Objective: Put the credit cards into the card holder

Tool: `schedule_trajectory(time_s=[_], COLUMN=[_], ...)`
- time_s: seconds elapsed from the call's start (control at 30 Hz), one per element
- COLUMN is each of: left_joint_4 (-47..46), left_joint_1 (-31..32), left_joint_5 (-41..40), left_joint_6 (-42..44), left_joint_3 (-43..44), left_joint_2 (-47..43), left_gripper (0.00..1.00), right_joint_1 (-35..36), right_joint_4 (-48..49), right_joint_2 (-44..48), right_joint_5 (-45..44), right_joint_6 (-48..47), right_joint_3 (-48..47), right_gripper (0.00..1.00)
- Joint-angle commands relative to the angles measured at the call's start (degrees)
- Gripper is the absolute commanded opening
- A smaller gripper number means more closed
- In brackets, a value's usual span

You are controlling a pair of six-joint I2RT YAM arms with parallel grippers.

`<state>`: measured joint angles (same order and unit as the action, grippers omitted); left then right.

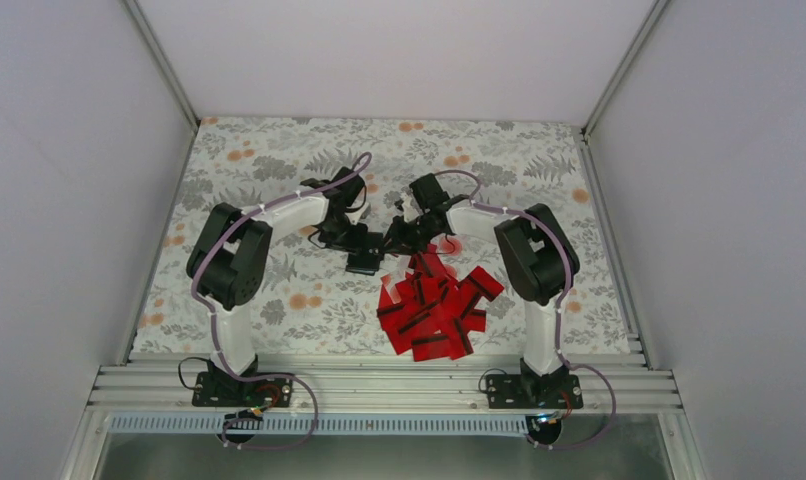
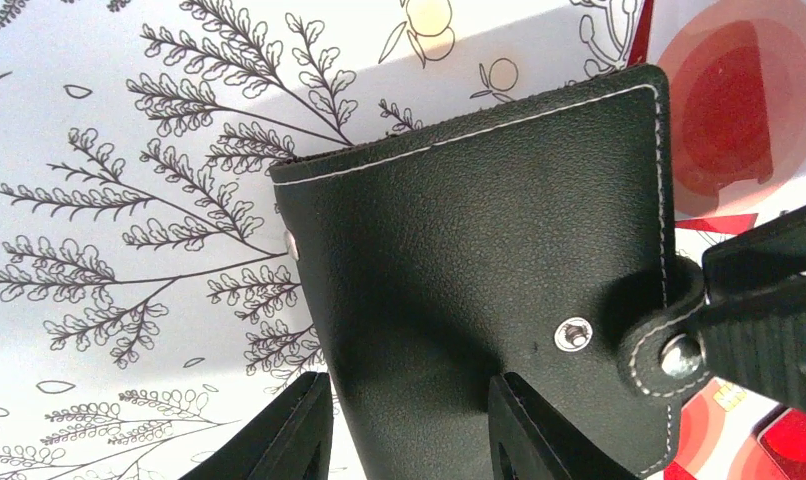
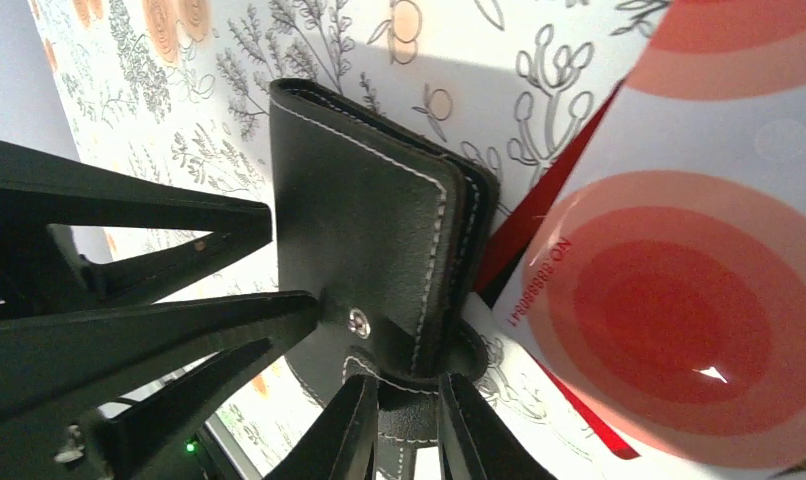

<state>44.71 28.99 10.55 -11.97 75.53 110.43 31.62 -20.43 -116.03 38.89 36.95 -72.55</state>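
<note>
Closest to the lens, my left fingers (image 2: 524, 430) rest part open on the lower part of the card holder (image 2: 479, 230), one on its black grained face and the other at its left edge. Beside them, my right fingers (image 3: 354, 430) are part open at the strap tab (image 3: 409, 425) that wraps round the holder's edge. The tab's stud stands apart from the snap (image 2: 573, 333) on the cover, so the strap looks unfastened.

The holder itself is folded shut, between both arms. Whether it touches the flowered cloth I cannot tell. Just behind the holder lies a ringed card (image 3: 679, 300), pale-faced and red-edged, likely one of the lot. Farther off, the credit cards (image 1: 434, 310) sit in a loose red heap in front of the right arm, and I can see none of them in the holder.

Step in hand, by my reading: getting the holder open. The next move calls for a steady left hand while the right draws the tab clear and swings the cover back, without dragging the holder out of place.
</note>
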Motion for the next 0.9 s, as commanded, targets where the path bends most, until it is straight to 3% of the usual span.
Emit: schedule_trajectory(time_s=[0.0, 0.47, 0.87], left_joint_4=[-0.4, -1.8, -2.3], left_joint_1=[0.0, 0.0, 0.0], left_joint_5=[0.7, 4.0, 4.1], left_joint_6=[1.1, 1.4, 1.5], left_joint_3=[0.1, -1.8, -2.7], left_joint_2=[1.7, 2.6, 2.2], left_gripper=[0.41, 0.4, 0.39], right_joint_1=[1.1, 1.7, 2.3], right_joint_4=[0.9, 1.4, 0.2], right_joint_2=[-1.0, -1.6, 5.4], right_joint_5=[0.9, 1.1, -3.2], right_joint_6=[0.3, 0.8, 0.3], right_joint_3=[-1.9, -1.7, 3.6], right_gripper=[0.17, 0.17, 0.17])
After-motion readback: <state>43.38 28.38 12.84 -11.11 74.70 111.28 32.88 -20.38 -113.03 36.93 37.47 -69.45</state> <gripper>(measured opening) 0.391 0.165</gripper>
